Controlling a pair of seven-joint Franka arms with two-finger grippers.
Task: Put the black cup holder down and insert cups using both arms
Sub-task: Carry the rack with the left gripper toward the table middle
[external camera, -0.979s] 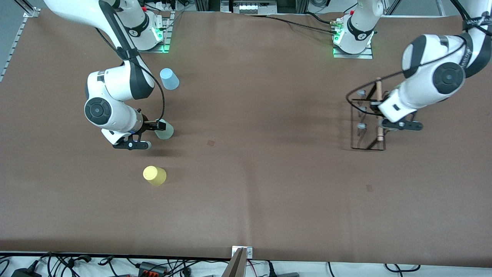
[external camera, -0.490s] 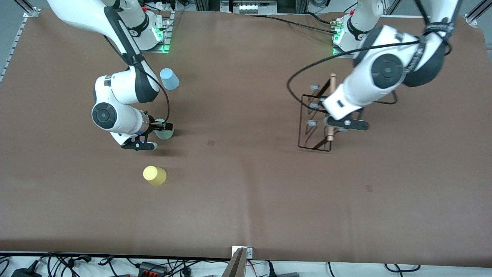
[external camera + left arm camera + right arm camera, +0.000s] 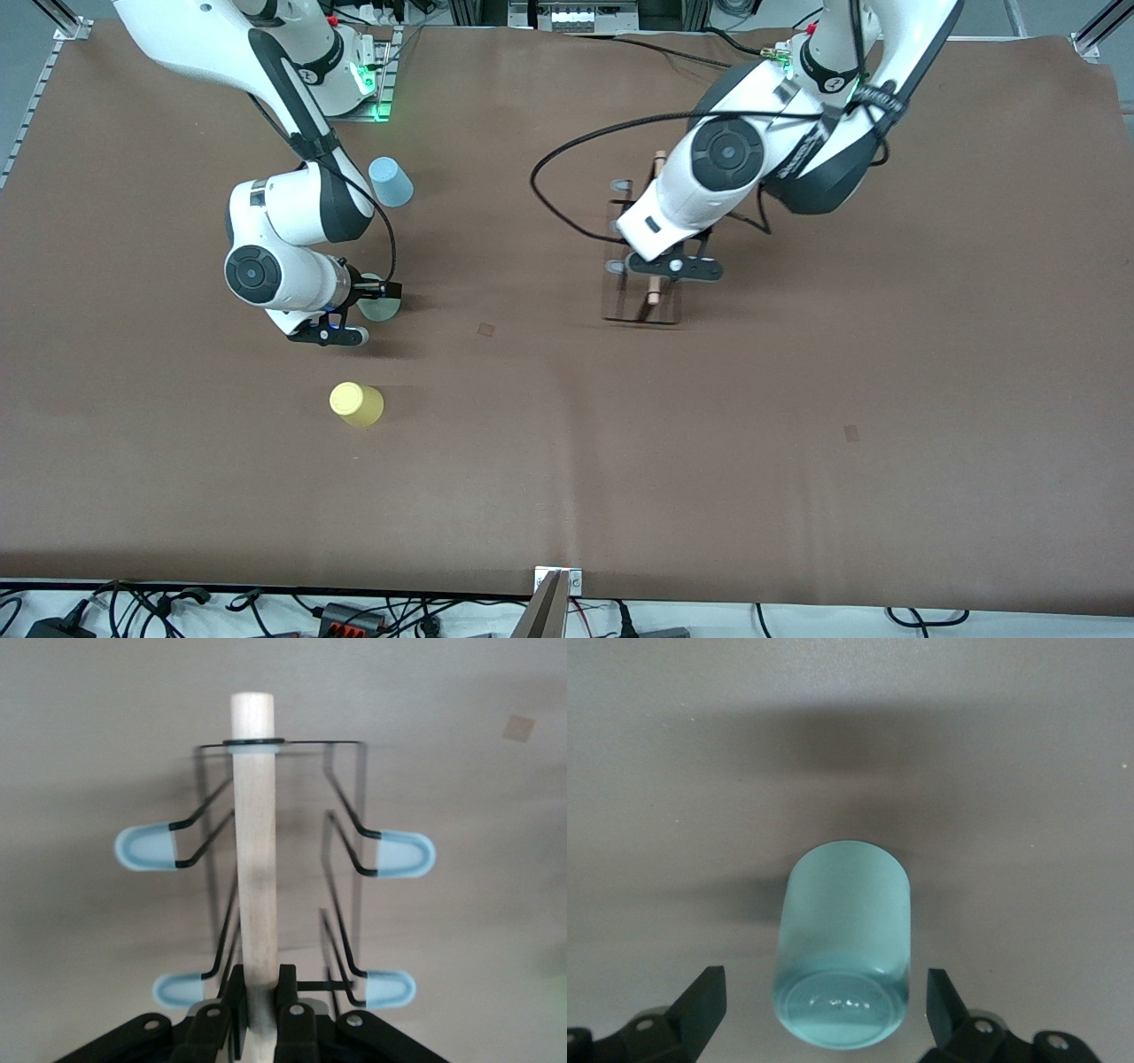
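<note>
The black cup holder (image 3: 620, 232) hangs over the middle of the table, its wooden rod (image 3: 255, 842) clamped in my left gripper (image 3: 663, 268) (image 3: 259, 988), which is shut on it. Pale-tipped prongs (image 3: 146, 849) stick out on both sides of the rod. A mint green cup (image 3: 384, 307) (image 3: 843, 939) stands upside down on the table, with the open right gripper (image 3: 370, 299) (image 3: 826, 992) low around it and one finger (image 3: 700, 1001) on each side, clear of the cup. The light blue cup (image 3: 390, 182) stands nearer the right arm's base. The yellow cup (image 3: 356, 404) is nearer the front camera.
The brown table cover (image 3: 567, 461) carries two small darker patches (image 3: 486, 329) (image 3: 850, 432). Both arm bases (image 3: 354, 80) (image 3: 819, 84) sit along the table's edge farthest from the front camera. Cables (image 3: 354, 611) run off the table's nearest edge.
The left arm has carried the cup holder from the left arm's end of the table to over the middle. The right gripper has slid a little closer around the mint green cup.
</note>
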